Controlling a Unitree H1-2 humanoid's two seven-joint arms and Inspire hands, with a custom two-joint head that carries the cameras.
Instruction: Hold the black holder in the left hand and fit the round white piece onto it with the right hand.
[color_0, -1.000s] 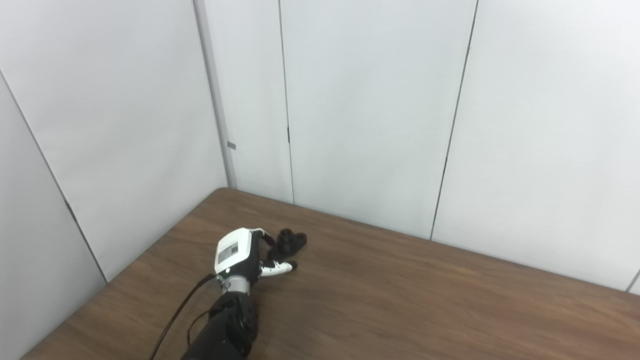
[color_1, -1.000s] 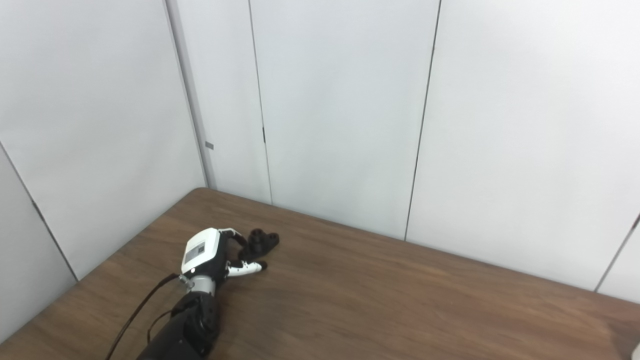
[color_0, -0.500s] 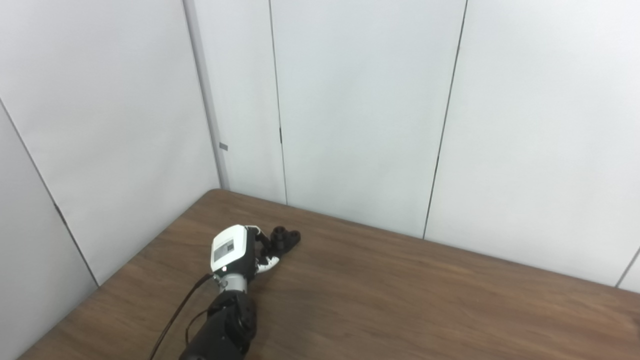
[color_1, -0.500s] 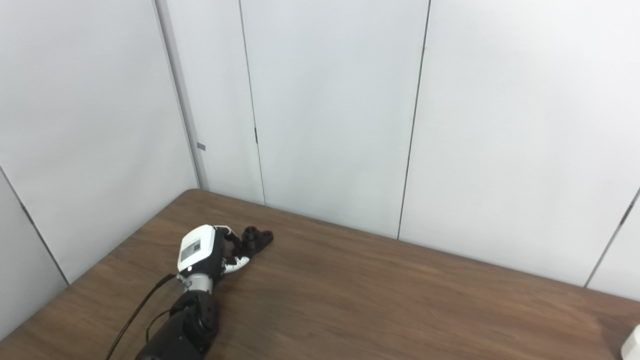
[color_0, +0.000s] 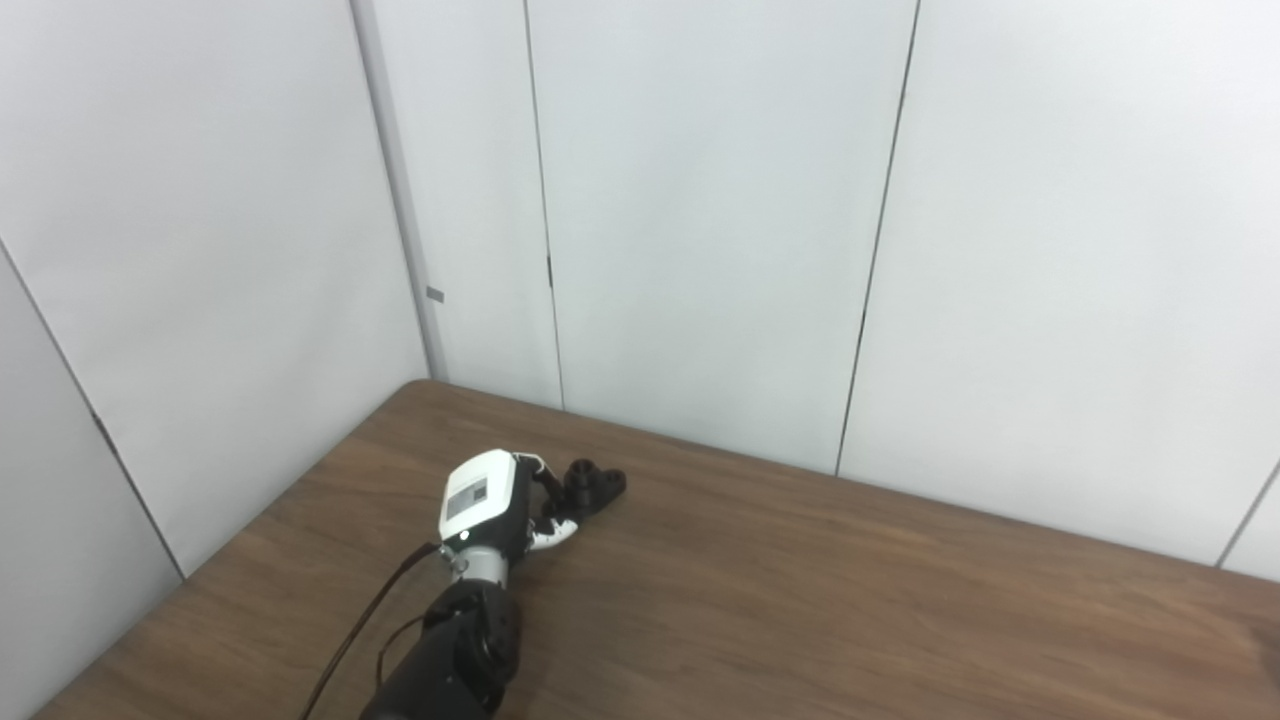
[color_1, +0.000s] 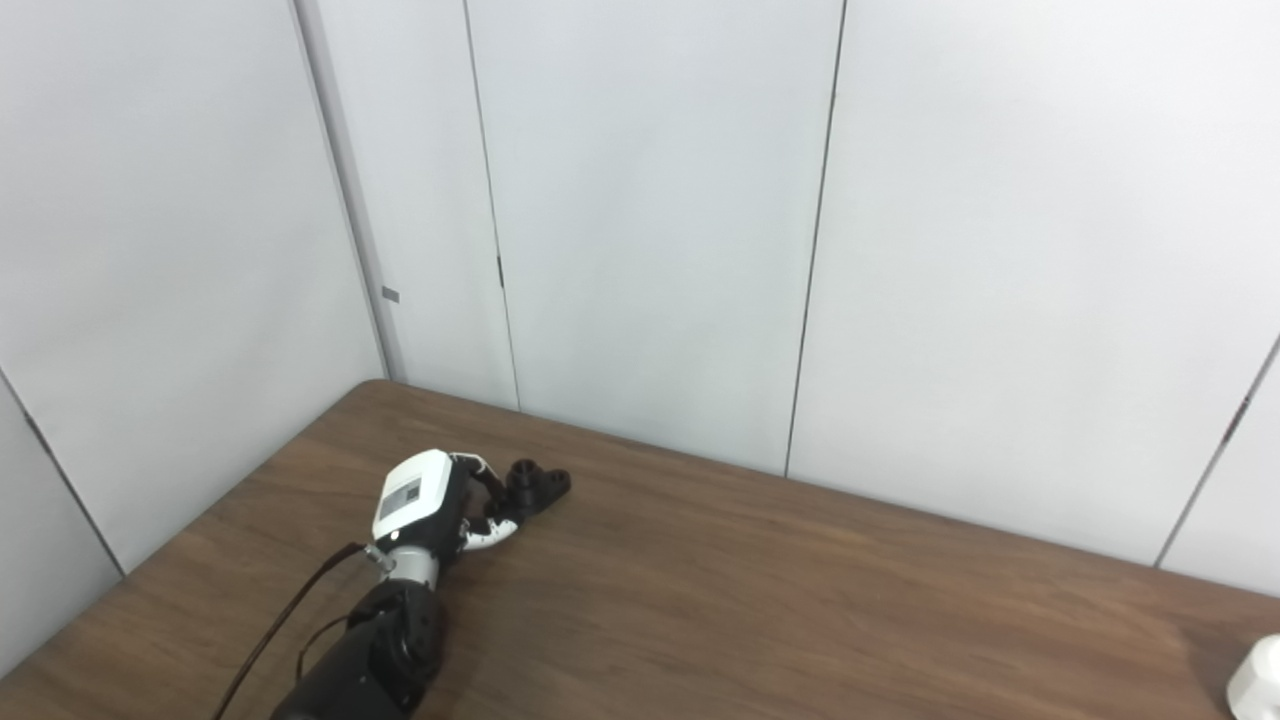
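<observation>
The black holder (color_0: 596, 487) is a small dark part with round bosses, low over the brown table (color_0: 800, 600) near its far left corner. My left hand (color_0: 487, 500), white-backed on a black forearm, has its fingers curled round the holder's near end with the thumb tucked in beneath. Whether the holder still touches the table I cannot tell. The round white piece (color_1: 1256, 679) shows only in the right eye view, cut off by the lower right edge. My right hand is out of both views.
White wall panels (color_0: 700, 250) close the table at the back and along the left side, close behind the holder. A black cable (color_0: 350, 650) trails from my left wrist toward the bottom edge.
The camera has panned a little to the right. My left thumb, stretched out a second ago, has folded in, and hand and holder have shifted slightly right together.
</observation>
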